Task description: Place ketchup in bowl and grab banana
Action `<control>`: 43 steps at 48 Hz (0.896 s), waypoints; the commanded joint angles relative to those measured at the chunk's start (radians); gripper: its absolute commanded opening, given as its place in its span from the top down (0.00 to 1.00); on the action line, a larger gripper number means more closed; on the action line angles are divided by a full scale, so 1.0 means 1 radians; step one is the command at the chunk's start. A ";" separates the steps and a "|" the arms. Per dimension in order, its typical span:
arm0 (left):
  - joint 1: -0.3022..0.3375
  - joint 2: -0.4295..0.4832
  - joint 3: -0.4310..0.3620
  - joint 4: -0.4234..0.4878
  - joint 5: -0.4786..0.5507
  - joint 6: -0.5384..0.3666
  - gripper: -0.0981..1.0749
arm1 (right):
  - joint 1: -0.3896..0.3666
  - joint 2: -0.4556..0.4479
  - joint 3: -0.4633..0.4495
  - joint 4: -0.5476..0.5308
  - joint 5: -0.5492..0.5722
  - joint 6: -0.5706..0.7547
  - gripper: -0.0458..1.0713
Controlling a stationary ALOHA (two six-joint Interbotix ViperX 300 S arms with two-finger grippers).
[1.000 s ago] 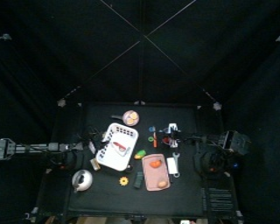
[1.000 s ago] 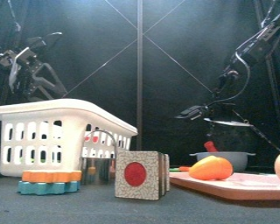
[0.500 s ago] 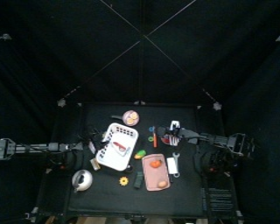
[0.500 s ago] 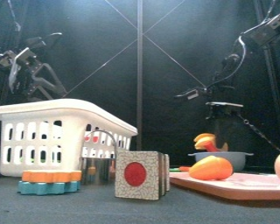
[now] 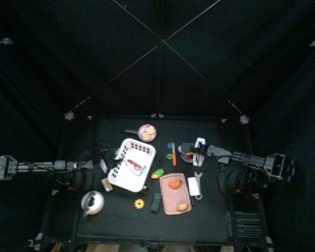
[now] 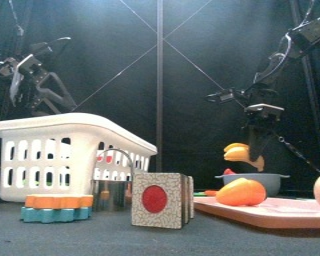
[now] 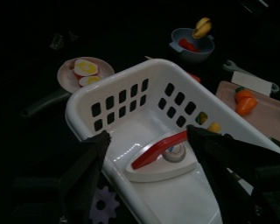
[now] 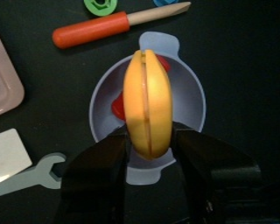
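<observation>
Bowl [image 8: 149, 109], small, round, grey-blue with something red inside, sits directly beneath our right gripper [image 8: 146, 150], whose jaws clamp the curved yellow banana [image 8: 147, 101] above it. We judge both steps nearly met.

One banana [image 8: 147, 103], one bowl [image 8: 150, 122] and one white basket [image 7: 166, 131] can be counted on the desk [image 5: 216, 219]. There is also one pink tray [image 5: 175, 194], one round frying pan and one orange-handled screwdriver [image 8: 115, 28].
</observation>
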 commanded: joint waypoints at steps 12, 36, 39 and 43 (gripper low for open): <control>0.002 0.002 -0.012 0.009 0.000 0.002 0.04 | -0.005 -0.061 -0.006 0.044 -0.049 -0.002 0.42; -0.005 0.002 -0.071 0.009 -0.063 -0.002 0.04 | -0.029 -0.184 0.083 0.164 -0.336 -0.005 0.42; -0.003 0.002 -0.077 0.009 -0.074 -0.002 0.04 | -0.029 -0.187 0.087 0.176 -0.368 -0.005 0.42; -0.005 0.002 -0.087 0.011 -0.083 -0.003 0.04 | -0.021 -0.190 0.094 0.192 -0.426 -0.008 0.42</control>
